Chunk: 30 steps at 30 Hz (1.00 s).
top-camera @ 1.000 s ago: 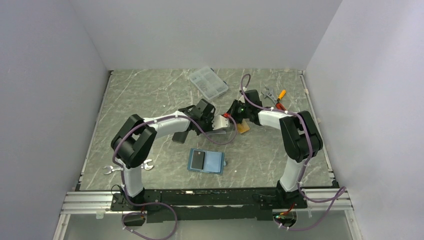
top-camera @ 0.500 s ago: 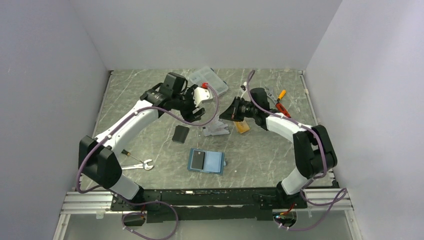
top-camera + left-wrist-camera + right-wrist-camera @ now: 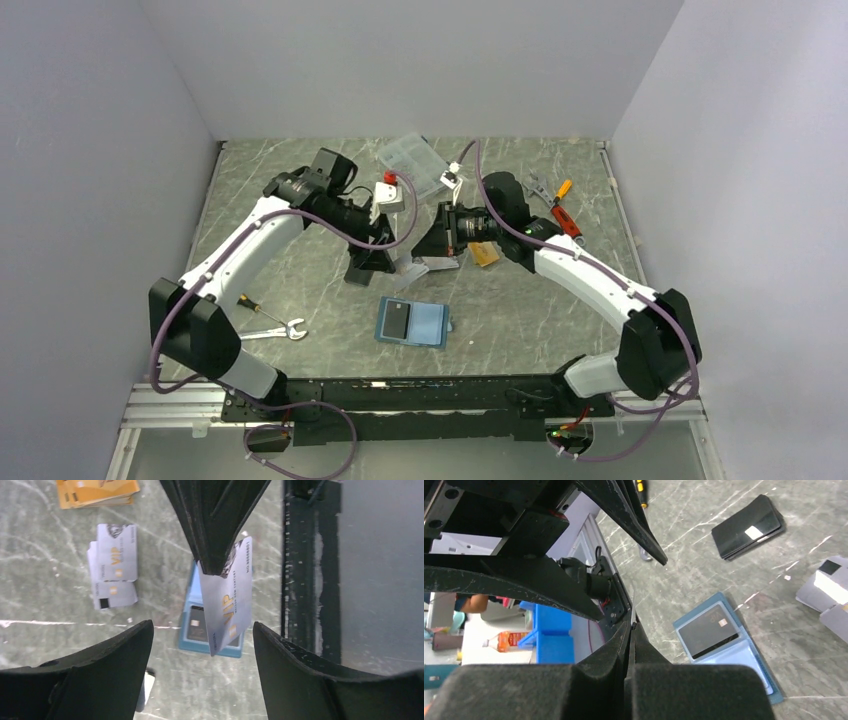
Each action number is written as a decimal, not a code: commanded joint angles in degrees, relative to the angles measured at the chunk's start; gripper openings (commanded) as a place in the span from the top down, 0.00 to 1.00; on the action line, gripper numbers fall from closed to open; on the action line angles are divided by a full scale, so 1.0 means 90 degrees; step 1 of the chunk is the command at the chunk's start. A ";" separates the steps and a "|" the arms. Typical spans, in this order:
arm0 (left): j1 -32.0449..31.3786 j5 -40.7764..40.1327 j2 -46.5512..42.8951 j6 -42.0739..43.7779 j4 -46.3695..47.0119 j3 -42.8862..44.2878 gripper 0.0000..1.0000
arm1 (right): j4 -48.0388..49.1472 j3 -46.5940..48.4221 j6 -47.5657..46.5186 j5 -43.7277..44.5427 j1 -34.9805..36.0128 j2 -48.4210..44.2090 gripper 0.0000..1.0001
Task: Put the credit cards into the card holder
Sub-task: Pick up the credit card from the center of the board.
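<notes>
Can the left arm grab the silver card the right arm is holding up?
Probably yes. The left tool is open and pointed at the silver card, which hangs from the shut right tool with nothing between them.

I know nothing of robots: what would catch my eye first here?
Mid-table, the right gripper pinches a silver-grey plastic VIP card in the air, facing the open left gripper. On the grey marbled table lies the open teal-blue folding card holder, with loose silver cards and orange-gold cards nearby.
</notes>
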 commanded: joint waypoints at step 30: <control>-0.0020 0.2621 -0.0117 0.0062 -0.1117 0.0171 1.00 | -0.0408 0.0862 -0.0543 0.0616 0.0697 -0.1132 0.77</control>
